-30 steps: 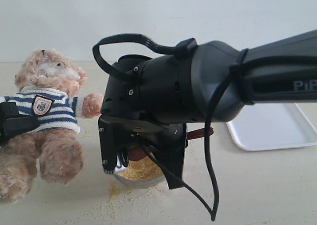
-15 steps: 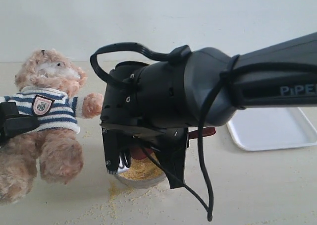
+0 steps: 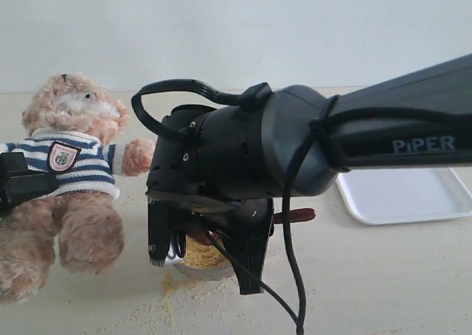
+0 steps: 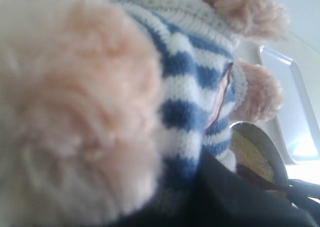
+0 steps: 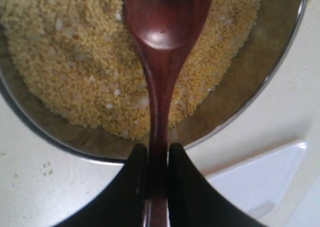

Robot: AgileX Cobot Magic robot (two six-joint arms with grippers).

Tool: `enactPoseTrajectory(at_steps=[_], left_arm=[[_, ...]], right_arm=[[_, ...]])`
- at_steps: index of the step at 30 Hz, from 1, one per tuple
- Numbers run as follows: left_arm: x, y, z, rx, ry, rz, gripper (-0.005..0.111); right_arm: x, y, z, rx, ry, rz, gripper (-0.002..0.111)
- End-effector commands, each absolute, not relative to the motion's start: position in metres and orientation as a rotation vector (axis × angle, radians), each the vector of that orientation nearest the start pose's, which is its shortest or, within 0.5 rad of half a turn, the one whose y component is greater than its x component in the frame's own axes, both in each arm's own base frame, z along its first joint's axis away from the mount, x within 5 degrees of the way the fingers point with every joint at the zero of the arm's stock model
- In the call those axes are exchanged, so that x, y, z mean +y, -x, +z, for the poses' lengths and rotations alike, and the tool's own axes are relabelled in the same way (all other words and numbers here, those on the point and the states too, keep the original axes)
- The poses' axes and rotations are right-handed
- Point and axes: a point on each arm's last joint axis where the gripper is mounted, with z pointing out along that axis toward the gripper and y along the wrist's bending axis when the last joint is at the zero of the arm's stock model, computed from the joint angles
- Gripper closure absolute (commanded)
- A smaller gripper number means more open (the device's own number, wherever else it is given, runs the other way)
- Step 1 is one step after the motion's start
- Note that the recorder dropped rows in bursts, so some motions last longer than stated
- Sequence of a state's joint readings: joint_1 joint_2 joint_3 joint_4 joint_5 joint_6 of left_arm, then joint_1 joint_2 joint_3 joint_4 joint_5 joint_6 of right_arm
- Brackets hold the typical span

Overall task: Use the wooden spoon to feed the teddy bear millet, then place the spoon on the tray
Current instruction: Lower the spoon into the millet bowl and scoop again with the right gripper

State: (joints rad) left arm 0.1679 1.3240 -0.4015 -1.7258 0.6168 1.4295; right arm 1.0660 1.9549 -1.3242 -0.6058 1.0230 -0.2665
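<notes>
The teddy bear (image 3: 70, 165) leans at the left in its striped shirt (image 4: 190, 87), with my left gripper (image 3: 18, 184) shut on its side; one dark finger (image 4: 235, 197) shows under the shirt. My right gripper (image 5: 156, 154) is shut on the slim handle of the wooden spoon (image 5: 165, 32). The spoon's oval bowl lies hollow side up on the millet (image 5: 75, 62) with no grains in it. The millet partly fills the steel bowl (image 5: 260, 72). In the exterior view the right arm hides most of the bowl (image 3: 199, 267); the spoon's handle end (image 3: 295, 217) sticks out to the right.
The white tray (image 3: 405, 195) lies at the back right, beyond the bowl, and its corner (image 5: 260, 182) shows next to the right gripper. Loose millet grains (image 3: 168, 291) are scattered on the table in front of the bowl. A black cable (image 3: 291, 276) hangs from the right arm.
The right arm has shifted slightly left and dropped lower, taking the spoon down into the bowl. The bear and left gripper have not moved.
</notes>
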Motion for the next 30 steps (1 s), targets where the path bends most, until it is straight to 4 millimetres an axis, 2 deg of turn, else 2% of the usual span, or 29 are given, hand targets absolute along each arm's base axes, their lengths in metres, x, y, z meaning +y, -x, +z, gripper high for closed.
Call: enactPoseTrajectory(at_steps=[1,15,22,30], left_arm=[[-0.017,-0.216,0.189,2.219,0.244,-0.806,0.102],[-0.017,-0.216,0.189,2.219,0.225,-0.792,0.102],[-0.017,-0.216,0.189,2.221,0.223,-0.784,0.102],[-0.017,-0.216,0.189,2.22,0.194,-0.769,0.102]], right_arm=[[0.31,-0.219,0.18,1.944,2.088,-0.637,0.109],[0.308,-0.216,0.182,2.028,2.03,-0.606,0.109],[0.305,-0.213,0.197,2.041,1.991,-0.566,0.109],[0.297,-0.217,0.203,2.116,1.949,-0.541,0.109]])
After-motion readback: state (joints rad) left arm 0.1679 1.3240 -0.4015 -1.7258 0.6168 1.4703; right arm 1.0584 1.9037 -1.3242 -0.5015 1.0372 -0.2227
